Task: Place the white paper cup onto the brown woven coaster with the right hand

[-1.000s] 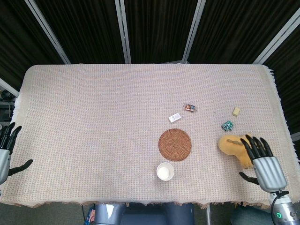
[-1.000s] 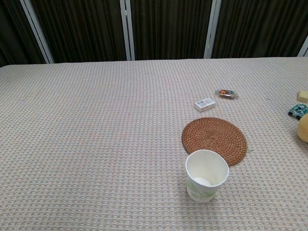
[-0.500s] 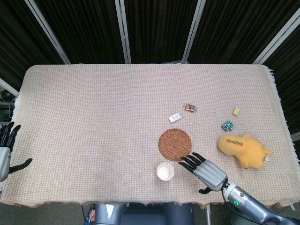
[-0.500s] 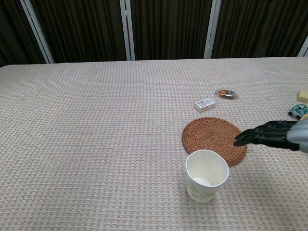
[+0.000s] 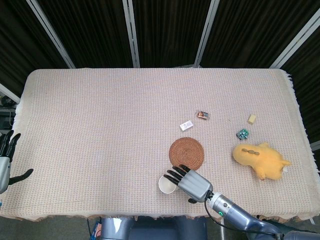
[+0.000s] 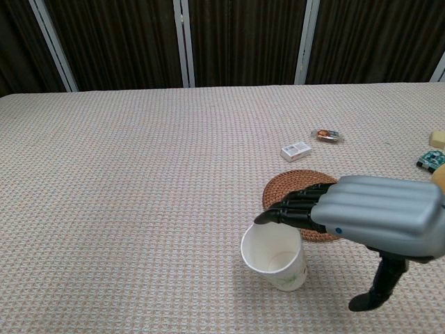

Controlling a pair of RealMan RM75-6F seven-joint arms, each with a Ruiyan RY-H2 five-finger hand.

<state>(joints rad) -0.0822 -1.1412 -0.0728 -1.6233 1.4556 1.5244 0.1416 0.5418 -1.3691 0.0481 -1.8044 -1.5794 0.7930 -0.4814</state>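
Observation:
The white paper cup (image 6: 273, 257) stands near the table's front edge, tipped a little to the left, just in front of the brown woven coaster (image 5: 186, 151). My right hand (image 6: 368, 216) hovers flat over the cup's right side. Its dark fingers (image 6: 295, 209) stretch over the rim and look to be touching it. The thumb (image 6: 379, 285) hangs down to the right, apart from the cup. The hand holds nothing. In the head view the right hand (image 5: 189, 182) hides the right part of the cup (image 5: 165, 184). My left hand (image 5: 5, 165) rests spread at the table's left edge.
A yellow plush toy (image 5: 259, 157) lies right of the coaster. Behind the coaster are a small white box (image 5: 186, 125) and a wrapped candy (image 5: 202, 115). Further right sit a small green item (image 5: 243, 133) and a beige block (image 5: 252, 118). The table's front edge is close in front of the cup.
My right hand has swept left from beside the coaster to over the cup. The cup has shifted left and tipped. The left hand has barely moved.

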